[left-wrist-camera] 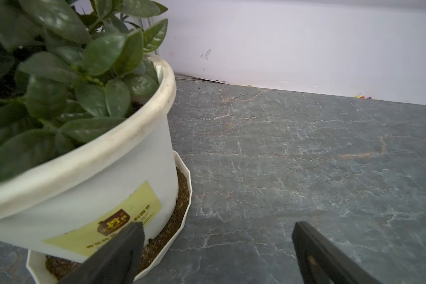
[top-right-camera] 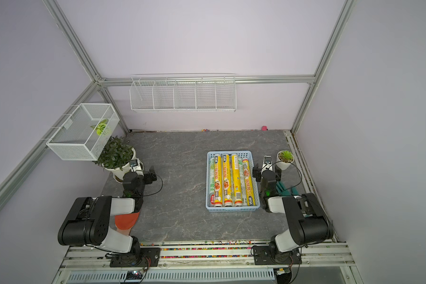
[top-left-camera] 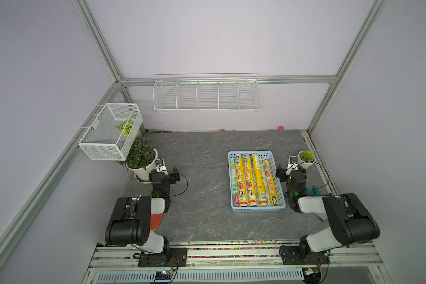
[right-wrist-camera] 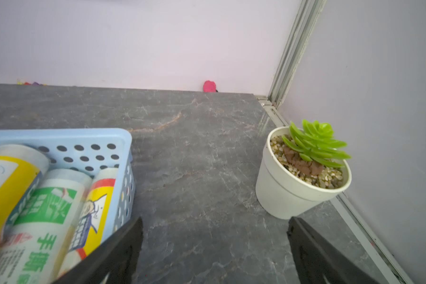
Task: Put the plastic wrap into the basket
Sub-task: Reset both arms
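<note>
The left arm (top-left-camera: 130,221) and the right arm (top-left-camera: 344,221) were seen folded at the near rail, upper links doubled back and forearms stretched toward the far wall; the left gripper (left-wrist-camera: 218,226) was held low over the table (top-left-camera: 202,157), just beside the large potted plant (left-wrist-camera: 103,186), its jaws spread wide with nothing between them; the right gripper (right-wrist-camera: 214,222) was held low between the basket (right-wrist-camera: 59,135) and the small succulent pot (right-wrist-camera: 288,194), jaws likewise parted and empty. The plastic wrap (top-left-camera: 250,183) was found lying lengthwise inside the basket, right of the table's middle; four yellow rolls were seen on top, while whitish rolls with green print were only glimpsed beneath and beside them, so their number could not be counted. In both wrist views the fingers were cut off by the frame edge; one right finger was laid across the basket's corner in the picture. An orange-red object (top-left-camera: 155,220) was largely covered by the left arm; a teal item (top-left-camera: 314,190) behind the right arm could not be identified.
</note>
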`<state>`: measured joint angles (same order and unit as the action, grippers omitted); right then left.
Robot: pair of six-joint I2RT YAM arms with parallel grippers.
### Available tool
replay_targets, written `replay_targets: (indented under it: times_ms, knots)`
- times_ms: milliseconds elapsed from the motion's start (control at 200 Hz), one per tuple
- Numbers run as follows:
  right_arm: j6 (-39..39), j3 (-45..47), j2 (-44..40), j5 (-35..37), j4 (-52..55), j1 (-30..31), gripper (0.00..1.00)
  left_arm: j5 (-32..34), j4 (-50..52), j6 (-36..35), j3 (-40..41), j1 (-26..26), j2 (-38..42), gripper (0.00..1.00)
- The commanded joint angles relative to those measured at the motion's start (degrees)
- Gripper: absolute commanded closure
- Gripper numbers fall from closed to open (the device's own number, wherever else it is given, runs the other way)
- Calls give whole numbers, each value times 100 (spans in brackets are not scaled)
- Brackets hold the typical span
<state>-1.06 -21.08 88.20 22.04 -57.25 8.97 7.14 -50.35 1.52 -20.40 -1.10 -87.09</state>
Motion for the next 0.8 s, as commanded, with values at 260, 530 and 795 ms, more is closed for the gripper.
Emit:
replay_targets:
  times_ms: [260,530,795]
  knots:
    - [-198,-105,-7,252,766,-176,2,-151,-39,94,-95,55,57,0]
    - [-199,-102,-14,256,767,-181,2,-151,-38,102,-94,58,53,0]
    - [-198,-105,-9,255,768,-180,2,-151,-39,102,-94,57,53,0]
